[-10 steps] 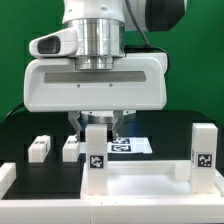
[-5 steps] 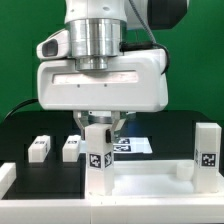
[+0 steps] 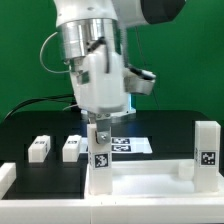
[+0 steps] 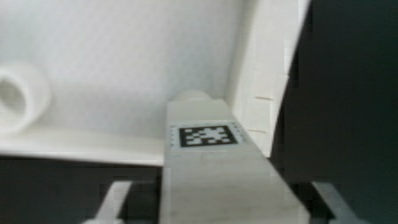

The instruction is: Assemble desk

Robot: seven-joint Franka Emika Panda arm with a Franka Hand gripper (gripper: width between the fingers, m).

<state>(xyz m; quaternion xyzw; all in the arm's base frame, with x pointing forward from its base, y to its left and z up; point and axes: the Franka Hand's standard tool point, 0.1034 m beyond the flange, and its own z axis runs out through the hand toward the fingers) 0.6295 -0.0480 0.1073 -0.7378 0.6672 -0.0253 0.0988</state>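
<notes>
One arm (image 3: 95, 50) fills most of the exterior view, w/ its gripper (image 3: 100, 130) pointing down over the desk top (image 3: 150, 185), which lies flat at the front of the black table (image 3: 170, 125).

The jaws pinch the held leg (image 3: 99, 150) near its upper end. In the wrist view that leg sits between the two fingers (image 4: 118, 205), tag up toward the camera. It stands upright at the desk top's corner on the exterior view's left, foot at the socket. Can't tell how far it's seated, since the joint is hidden.

The far leg (image 3: 205, 148) stands upright at the corner on the exterior view's right. It looks fitted, so prob. done, though its joint isn't visible either.

The marker board (image 3: 130, 145) lies flat on the table behind the held leg.

The outer spare leg (image 3: 39, 148) and inner spare leg (image 3: 71, 148) sit side by side on the table, toward the exterior view's left, apart from the desk top and untouched.

The wrist view also shows what looks like a round socket (image 4: 15, 95) on the desk top w/ nothing in it.

Judging progress: approx. 1 of 4 legs is on, the 2nd is in hand and going in, and 2 legs are left to pick up and fit. So it's under halfway.
</notes>
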